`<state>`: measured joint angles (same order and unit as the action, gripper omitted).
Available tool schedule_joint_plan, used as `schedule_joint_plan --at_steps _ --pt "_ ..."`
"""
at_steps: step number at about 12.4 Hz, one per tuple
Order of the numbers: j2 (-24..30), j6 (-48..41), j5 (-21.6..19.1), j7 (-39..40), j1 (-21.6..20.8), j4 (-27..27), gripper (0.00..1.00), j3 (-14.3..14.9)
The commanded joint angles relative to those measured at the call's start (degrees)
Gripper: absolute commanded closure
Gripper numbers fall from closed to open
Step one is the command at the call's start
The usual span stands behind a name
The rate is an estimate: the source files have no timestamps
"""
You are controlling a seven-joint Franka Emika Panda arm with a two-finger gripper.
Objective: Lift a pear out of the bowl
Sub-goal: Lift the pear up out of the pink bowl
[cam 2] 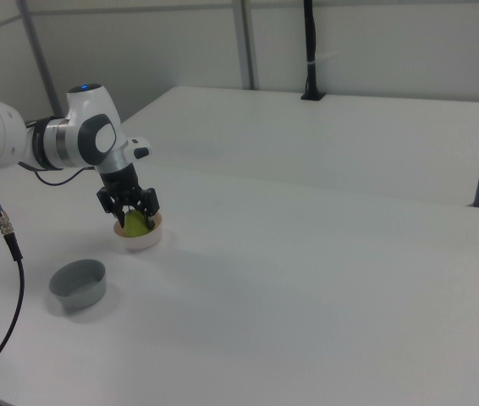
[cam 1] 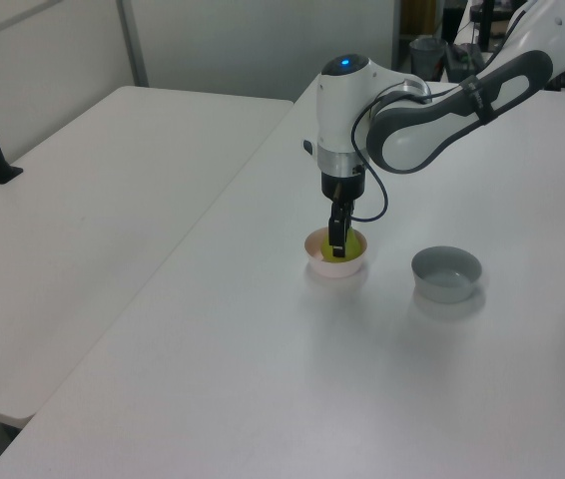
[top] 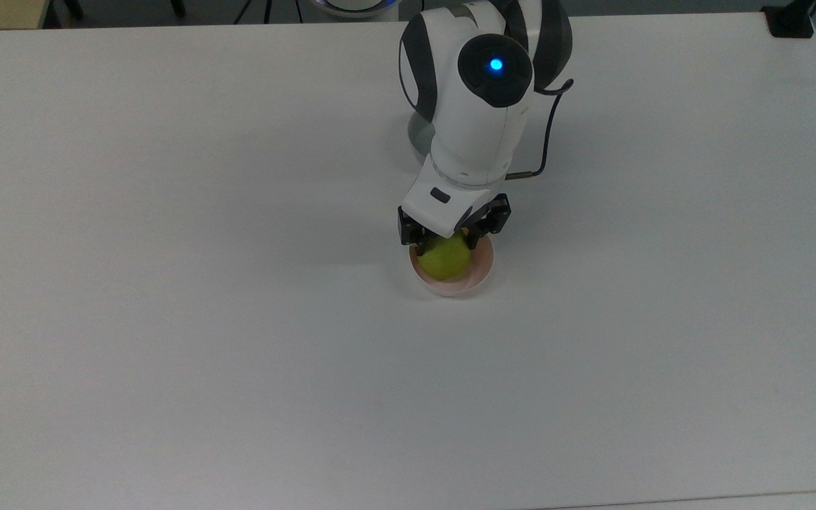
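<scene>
Glossy pink bowl, matt white table, smooth plastic arm.

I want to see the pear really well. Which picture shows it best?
The top view: the pear sits big and round in the bowl. In the right view it peeks out between the gripper fingers. In the left view a finger covers the middle of it.

White table — pink bowl and grey bowl on it.
</scene>
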<state>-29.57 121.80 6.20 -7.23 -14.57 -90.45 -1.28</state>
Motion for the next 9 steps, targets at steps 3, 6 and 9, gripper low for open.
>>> schedule_joint_plan --at_steps 3,6,9 --pt "0.22 1.25 0.66 -1.03 -0.90 -0.34 0.41 0.75" --pt "1.36 -0.07 0.31 -1.12 -0.63 -0.08 0.41 0.75" --pt "2.33 -0.16 0.13 -1.12 -0.46 -0.08 0.41 0.67"
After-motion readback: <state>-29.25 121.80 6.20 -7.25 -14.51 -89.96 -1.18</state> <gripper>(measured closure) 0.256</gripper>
